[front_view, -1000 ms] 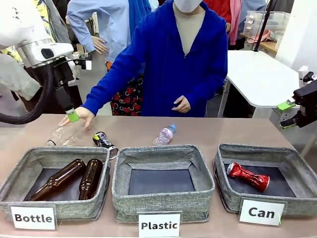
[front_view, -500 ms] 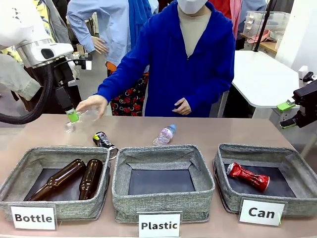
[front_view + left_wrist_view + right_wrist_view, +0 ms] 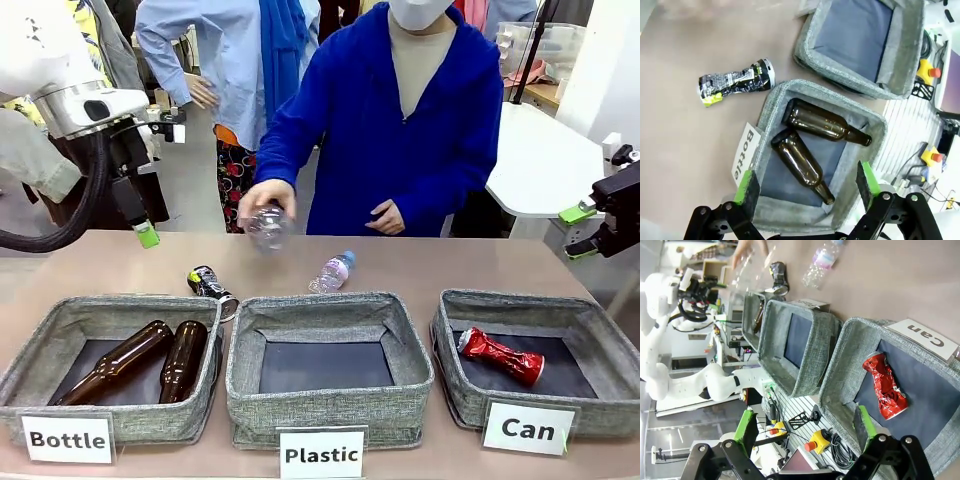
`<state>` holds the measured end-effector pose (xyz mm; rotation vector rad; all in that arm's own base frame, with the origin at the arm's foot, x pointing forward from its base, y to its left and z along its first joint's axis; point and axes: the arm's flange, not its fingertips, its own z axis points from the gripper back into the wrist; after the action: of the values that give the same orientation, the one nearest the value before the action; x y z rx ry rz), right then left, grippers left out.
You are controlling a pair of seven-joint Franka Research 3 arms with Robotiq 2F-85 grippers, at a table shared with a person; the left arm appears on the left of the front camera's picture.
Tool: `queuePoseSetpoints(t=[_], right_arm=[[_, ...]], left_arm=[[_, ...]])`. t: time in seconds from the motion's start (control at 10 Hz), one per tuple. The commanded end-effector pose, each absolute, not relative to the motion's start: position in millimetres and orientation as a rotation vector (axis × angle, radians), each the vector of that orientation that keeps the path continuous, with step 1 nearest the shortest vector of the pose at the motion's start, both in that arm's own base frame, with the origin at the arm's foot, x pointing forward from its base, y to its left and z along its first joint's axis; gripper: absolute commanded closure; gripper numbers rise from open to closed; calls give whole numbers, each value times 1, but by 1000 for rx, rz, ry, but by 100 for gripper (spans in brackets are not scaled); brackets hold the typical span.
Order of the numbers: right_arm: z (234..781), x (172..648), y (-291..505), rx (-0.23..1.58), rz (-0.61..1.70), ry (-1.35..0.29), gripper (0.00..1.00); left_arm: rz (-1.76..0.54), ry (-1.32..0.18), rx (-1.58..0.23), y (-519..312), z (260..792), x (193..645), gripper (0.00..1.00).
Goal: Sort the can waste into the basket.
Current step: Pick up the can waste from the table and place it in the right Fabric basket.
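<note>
The left claw (image 3: 806, 184) hangs above the table's left far part, jaws wide apart and holding nothing. In its wrist view it looks down on the Bottle basket (image 3: 772, 107). The right claw (image 3: 580, 232) hovers off the table's right edge, also wide open and holding nothing.

The table (image 3: 450, 265) is a plain, matte pinkish-brown surface. Three grey fabric baskets stand in a row along its near edge, each with a white card. The red can (image 3: 500, 356) lies on the dark base of the Can basket (image 3: 600, 330) at the near right corner. The black can (image 3: 208, 284) lies on the table, just beside the Bottle basket's far rim. Two brown bottles (image 3: 150, 360) lie side by side in that basket. The Plastic basket (image 3: 330, 400) stands in the middle, and a pink-label bottle (image 3: 333, 271) lies behind it.

At the far edge a person in blue holds a clear bottle (image 3: 268, 228) in one hand (image 3: 265, 195) above the table. Behind them stand a white table (image 3: 530, 150) and a mannequin in light blue.
</note>
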<state>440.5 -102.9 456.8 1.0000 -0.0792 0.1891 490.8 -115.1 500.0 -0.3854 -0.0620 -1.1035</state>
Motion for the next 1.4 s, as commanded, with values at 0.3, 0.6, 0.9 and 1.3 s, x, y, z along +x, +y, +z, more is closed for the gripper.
queuePoseSetpoints(t=[0.3, 0.6, 0.9, 1.3], right_arm=[[460, 439, -104, 997, 211, -87, 0], [460, 439, -104, 997, 211, -87, 0], [460, 439, -104, 997, 211, -87, 0], [460, 439, -104, 997, 211, -87, 0]], left_arm=[[-1020, -387, -603, 17, 519, 380, 0], [-1007, -567, -729, 63, 481, 337, 0], [-964, -498, -680, 43, 484, 363, 0], [-1060, -344, -344, -54, 524, 449, 0]])
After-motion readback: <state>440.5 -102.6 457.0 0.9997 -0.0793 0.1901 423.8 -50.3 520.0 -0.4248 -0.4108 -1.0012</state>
